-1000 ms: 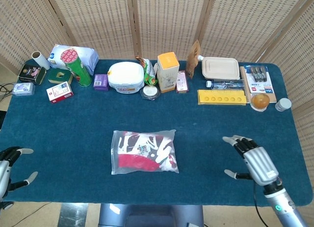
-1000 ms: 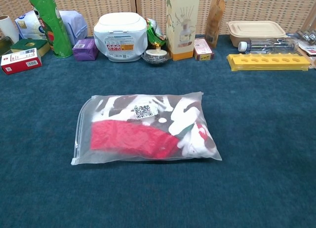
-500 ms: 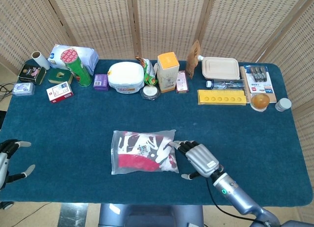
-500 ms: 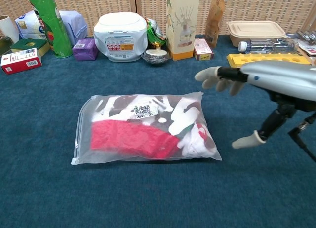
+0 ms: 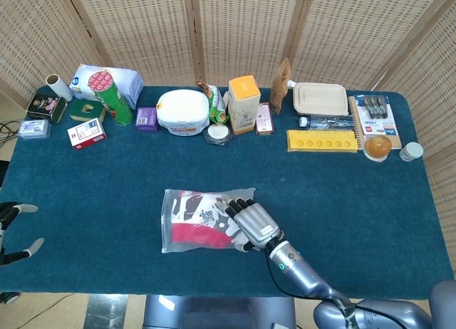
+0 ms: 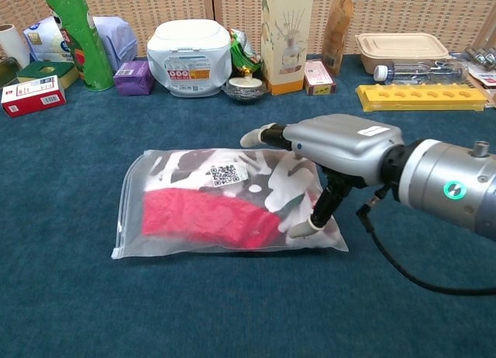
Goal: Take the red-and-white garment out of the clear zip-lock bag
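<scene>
- Behind the dark blue felt table [image 5: 92, 179], woven screens stand and boxes and jars line the far edge.
- My left hand [image 5: 16, 233] waits at the left edge, fingers spread, holding nothing.
- Near the middle lies the clear zip-lock bag [image 6: 136, 211], sealed, with the red-and-white garment [image 6: 201, 215] inside.
- My right hand [image 6: 333, 145] was well apart a second ago; now it is spread over the right end of the bag, thumb on the plastic, gripping nothing yet. I judge the grasp comes next.

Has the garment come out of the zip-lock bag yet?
No, the red-and-white garment lies wholly inside the clear bag, with the right hand over its right end.
</scene>
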You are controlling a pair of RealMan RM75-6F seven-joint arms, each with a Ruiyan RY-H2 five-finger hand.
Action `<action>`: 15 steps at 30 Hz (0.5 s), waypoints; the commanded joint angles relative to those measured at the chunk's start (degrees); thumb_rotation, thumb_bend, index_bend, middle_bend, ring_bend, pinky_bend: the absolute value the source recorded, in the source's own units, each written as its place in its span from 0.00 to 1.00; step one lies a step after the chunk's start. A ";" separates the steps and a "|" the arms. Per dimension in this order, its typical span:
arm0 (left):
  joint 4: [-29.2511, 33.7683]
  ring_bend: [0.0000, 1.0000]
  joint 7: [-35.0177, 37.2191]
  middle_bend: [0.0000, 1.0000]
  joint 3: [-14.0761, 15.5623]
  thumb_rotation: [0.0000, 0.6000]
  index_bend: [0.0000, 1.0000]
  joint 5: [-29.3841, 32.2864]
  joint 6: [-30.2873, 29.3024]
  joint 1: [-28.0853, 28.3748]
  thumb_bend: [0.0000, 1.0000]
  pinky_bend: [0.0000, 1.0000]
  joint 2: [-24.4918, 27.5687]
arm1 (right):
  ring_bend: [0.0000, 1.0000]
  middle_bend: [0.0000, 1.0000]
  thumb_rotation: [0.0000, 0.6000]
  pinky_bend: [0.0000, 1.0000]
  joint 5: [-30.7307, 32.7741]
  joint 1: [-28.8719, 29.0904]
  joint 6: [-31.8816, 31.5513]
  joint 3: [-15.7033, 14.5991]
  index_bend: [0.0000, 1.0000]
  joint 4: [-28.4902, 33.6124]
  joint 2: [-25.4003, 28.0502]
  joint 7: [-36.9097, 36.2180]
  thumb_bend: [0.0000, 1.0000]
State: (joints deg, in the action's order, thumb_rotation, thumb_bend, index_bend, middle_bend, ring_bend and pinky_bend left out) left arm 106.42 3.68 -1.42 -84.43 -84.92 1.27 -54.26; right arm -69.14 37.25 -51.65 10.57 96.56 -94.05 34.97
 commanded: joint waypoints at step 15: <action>-0.40 0.20 0.41 0.33 0.20 0.98 0.31 0.22 0.01 0.00 0.21 0.20 -0.30 | 0.13 0.05 0.87 0.19 6.86 8.39 0.71 3.34 0.00 -7.14 0.56 10.02 0.04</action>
State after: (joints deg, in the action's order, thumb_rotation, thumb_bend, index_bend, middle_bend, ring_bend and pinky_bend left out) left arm 106.04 4.04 -1.24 -84.24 -84.89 1.30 -54.54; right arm -64.37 44.42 -52.23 13.27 87.58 -95.50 43.27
